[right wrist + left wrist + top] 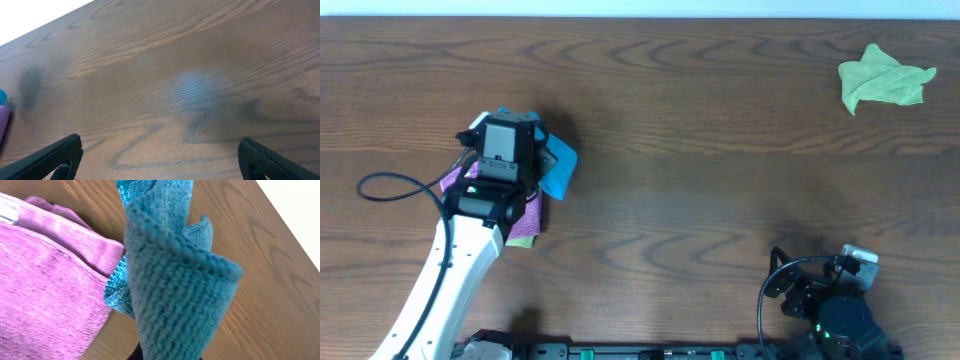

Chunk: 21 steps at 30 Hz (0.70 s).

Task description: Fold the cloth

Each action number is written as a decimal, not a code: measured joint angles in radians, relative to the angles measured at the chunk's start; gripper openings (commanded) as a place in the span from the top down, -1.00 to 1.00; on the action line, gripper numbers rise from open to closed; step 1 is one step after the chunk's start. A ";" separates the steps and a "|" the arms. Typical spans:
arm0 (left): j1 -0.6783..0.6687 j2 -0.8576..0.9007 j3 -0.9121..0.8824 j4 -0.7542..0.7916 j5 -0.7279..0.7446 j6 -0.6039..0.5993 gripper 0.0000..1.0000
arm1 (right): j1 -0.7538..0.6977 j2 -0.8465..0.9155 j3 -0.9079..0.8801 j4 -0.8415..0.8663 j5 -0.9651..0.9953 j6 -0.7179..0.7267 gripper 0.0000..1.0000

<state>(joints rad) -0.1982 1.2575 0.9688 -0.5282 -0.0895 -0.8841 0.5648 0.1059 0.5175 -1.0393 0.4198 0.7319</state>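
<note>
The sky-blue cloth (558, 167) hangs bunched from my left gripper (510, 150) at the left of the table, above the edge of a pile of other cloths. In the left wrist view the blue cloth (175, 285) fills the middle, pinched between the fingers (167, 356), whose tips are hidden by the cloth. My right gripper (160, 155) is open and empty over bare wood at the front right; it also shows in the overhead view (845, 270).
A purple cloth (45, 275) lies folded under and left of the blue one, with a yellow-green cloth (523, 241) peeking out beneath it. Another yellow-green cloth (883, 78) lies crumpled at the far right back. A black cable (390, 185) loops at the left.
</note>
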 measured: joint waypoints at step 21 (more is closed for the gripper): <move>0.194 -0.134 0.015 -0.182 0.012 0.053 0.88 | 0.000 0.000 0.000 0.000 0.000 0.000 -0.98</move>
<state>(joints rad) -0.0044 1.1236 0.9840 -0.7101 -0.0776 -0.8307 0.5644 0.1059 0.5175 -1.0393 0.4198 0.7319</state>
